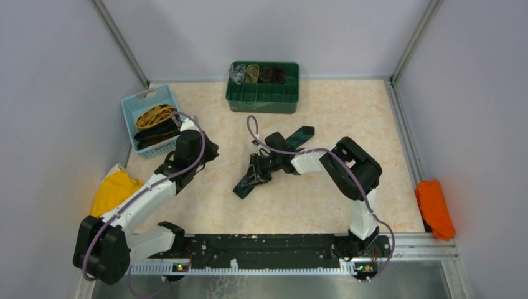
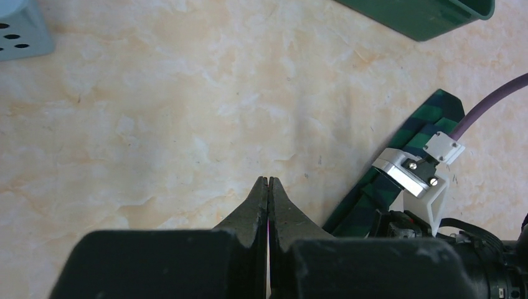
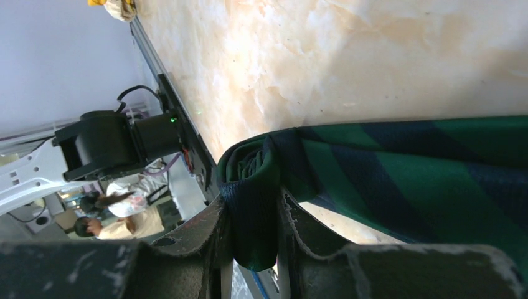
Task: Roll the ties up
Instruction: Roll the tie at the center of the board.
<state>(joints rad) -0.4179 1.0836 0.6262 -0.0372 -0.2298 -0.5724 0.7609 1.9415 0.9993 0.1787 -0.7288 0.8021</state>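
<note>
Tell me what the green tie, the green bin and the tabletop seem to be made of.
Tie: woven fabric, matte; it folds and rolls softly.
Bin: likely moulded plastic; rigid walls with a slight gloss.
Tabletop: smooth marble-patterned surface, perhaps laminate or print; cannot tell which.

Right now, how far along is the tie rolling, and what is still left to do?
Done: a few rolled ties sit in the green tray's back compartments. In hand: the right end effector pinches the started roll of the green striped tie; most of it lies flat on the table. The left end effector is shut and empty. Left: the loose ties in the blue basket.
</note>
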